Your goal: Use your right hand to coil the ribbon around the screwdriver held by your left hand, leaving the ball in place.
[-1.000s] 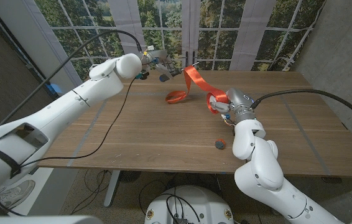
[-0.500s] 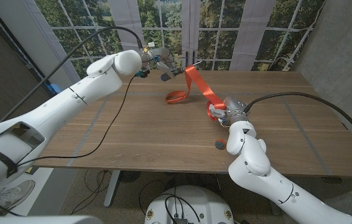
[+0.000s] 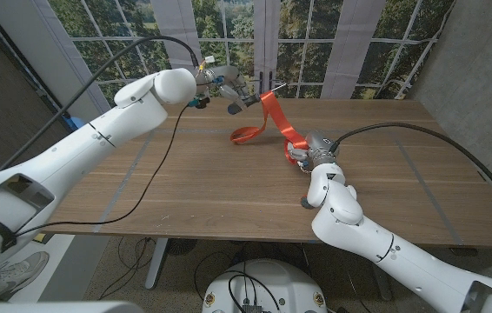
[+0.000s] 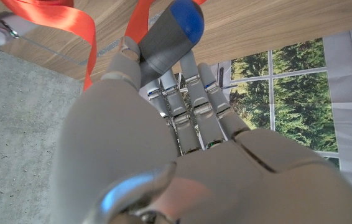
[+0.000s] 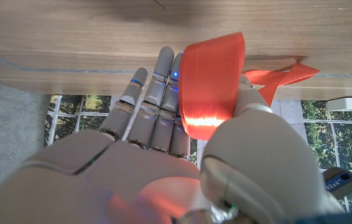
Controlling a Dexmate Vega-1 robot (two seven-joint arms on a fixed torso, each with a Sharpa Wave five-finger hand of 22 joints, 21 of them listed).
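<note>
A wooden table (image 3: pixel 185 187) fills the middle of the head view, with tall windows (image 3: pixel 229 35) showing trees behind its far edge. Places below are given relative to the screwdriver.

The robot's white left arm reaches in over the table's far left part. Its left hand (image 3: pixel 218 85) is raised above the far edge, fingers wrapped around the screwdriver (image 3: pixel 244 102). In the left wrist view the fingers (image 4: pixel 191 99) close around a grey handle with a blue end cap (image 4: pixel 185 15), so this hand has a firm hold of the tool. The thin metal shaft points away from the hand toward the right.

An orange ribbon (image 3: pixel 274 117) drapes over the screwdriver shaft. One part drops from it to a small loop lying on the table just below and in front of the screwdriver. The other part runs down and to the right, away from the screwdriver, into the right hand (image 3: pixel 305 152).

The right hand sits low over the table, to the right of and nearer the robot than the screwdriver. In the right wrist view the ribbon (image 5: pixel 212 87) lies as a broad orange band between the thumb and the extended fingers (image 5: pixel 157 93), so this hand pinches it.

A small dark ball (image 3: pixel 305 203) rests on the table well in front of the screwdriver, beside the right forearm, apart from the ribbon.
</note>
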